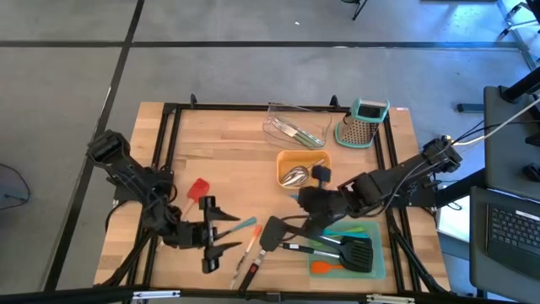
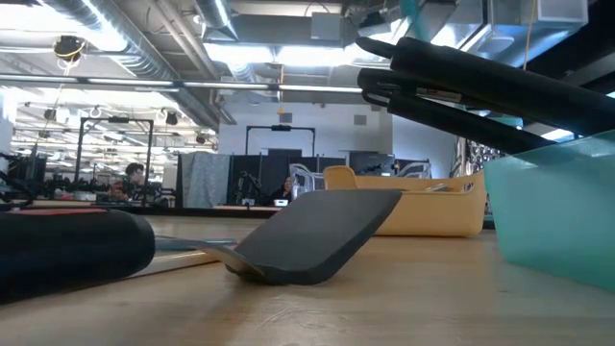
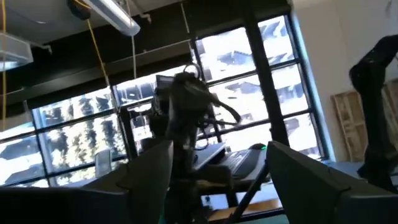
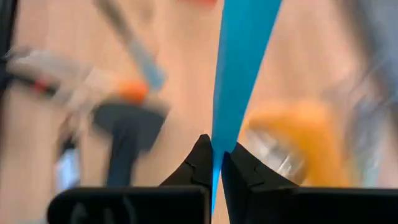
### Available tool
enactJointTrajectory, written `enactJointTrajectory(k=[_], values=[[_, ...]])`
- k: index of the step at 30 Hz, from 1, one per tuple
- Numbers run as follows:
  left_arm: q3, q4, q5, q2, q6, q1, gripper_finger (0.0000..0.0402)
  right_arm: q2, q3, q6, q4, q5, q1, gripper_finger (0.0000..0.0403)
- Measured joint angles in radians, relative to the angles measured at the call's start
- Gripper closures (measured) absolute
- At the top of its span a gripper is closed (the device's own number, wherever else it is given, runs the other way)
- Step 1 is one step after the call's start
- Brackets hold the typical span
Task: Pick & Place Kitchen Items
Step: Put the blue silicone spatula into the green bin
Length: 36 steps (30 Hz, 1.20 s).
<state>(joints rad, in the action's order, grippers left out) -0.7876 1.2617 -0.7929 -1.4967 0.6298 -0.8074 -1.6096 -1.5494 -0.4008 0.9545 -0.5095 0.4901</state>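
Observation:
My right gripper is shut on a blue tapered utensil. In the high view it hangs between the orange tray and the teal tray, and the blue piece hardly shows there. My left gripper hovers open near the front left with nothing between its fingers, and it points slightly upward into the room. A blue-handled tool, a red spatula and a black spatula lie flat on the table beside it. My right gripper pinches the blue utensil's narrow end between its two fingertips. The fingers slant downward toward the table. The blue piece widens as it runs away from the fingers. I cannot tell whether its far end rests on anything.
The teal tray holds a black slotted spatula and an orange tool, with handles jutting over its rim. A steel scoop lies in the orange tray. A clear tray and a grater stand at the back.

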Motion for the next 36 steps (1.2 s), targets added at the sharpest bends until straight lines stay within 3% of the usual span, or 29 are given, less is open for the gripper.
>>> enactJointTrajectory(k=[3,9,20,25,30,36], values=[[0.000,0.000,-0.030,0.000,0.004,0.007,0.0150,0.002,-0.003,-0.153,0.171,0.141,0.002,0.0391],[0.000,0.000,-0.040,0.000,0.003,0.014,0.0150,0.002,-0.002,-0.338,0.372,0.255,0.069,0.0391],[0.001,-0.001,-0.027,-0.001,-0.042,0.015,0.0151,0.002,0.231,-0.438,0.328,0.436,0.166,0.0391],[0.001,-0.001,-0.026,-0.001,-0.051,0.015,0.0151,0.002,0.347,-0.403,0.204,0.526,0.182,0.0391],[0.001,-0.001,-0.024,-0.002,-0.059,0.020,0.0151,0.002,0.410,-0.350,0.096,0.538,0.186,0.0391],[0.001,-0.008,-0.024,-0.002,-0.070,0.025,0.0151,-0.019,0.457,-0.317,0.090,0.525,0.183,0.0391]])
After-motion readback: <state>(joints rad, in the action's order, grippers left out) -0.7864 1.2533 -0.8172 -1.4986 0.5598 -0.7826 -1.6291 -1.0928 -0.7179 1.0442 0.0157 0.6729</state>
